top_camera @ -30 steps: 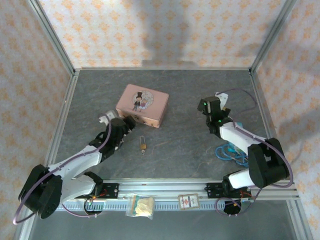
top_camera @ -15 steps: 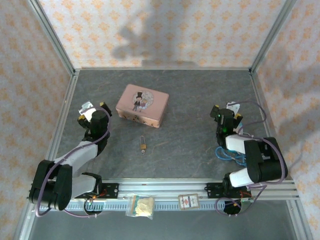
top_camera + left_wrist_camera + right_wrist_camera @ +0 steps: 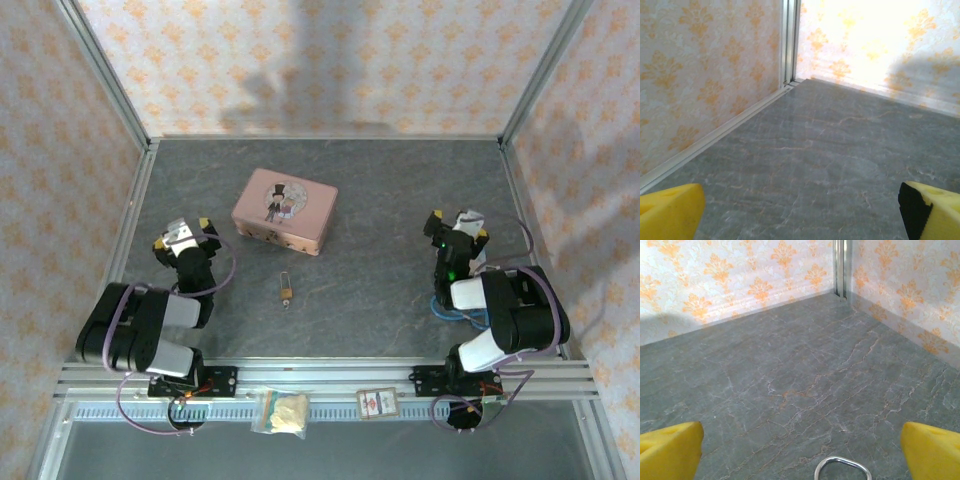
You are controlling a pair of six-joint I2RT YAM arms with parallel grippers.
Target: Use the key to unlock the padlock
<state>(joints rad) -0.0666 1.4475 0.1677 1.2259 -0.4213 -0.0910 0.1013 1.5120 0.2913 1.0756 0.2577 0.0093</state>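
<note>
Both my arms sit folded close to their bases at the near corners of the grey stone-patterned table (image 3: 400, 190). My left gripper (image 3: 183, 235) and my right gripper (image 3: 458, 228) are spread as wide as they go and hold nothing; each wrist view shows yellow fingertips (image 3: 670, 210) (image 3: 932, 450) at the frame edges with bare table between them. The tiny brass-gold padlock with a thin silvery shackle (image 3: 286, 291) lies loose near the middle of the table, well apart from both grippers and just in front of the pink rectangular tin printed with a top-hatted figure (image 3: 285, 210). I cannot tell at this size whether the shackle is sprung or seated. I cannot pick out the key with certainty: a thin silvery metal loop (image 3: 842, 458) at the lower edge of my right wrist view may belong to it, beside the tangled blue cord (image 3: 452, 306). Hazards, as I judge them: the padlock is unrestrained on a smooth surface, so a one-sided push would slide or spin it. My broad pads could flip so small a body when pinching. Reaching for the loop risks snagging the cord, and a descent placed too far forward would strike the tin.
</note>
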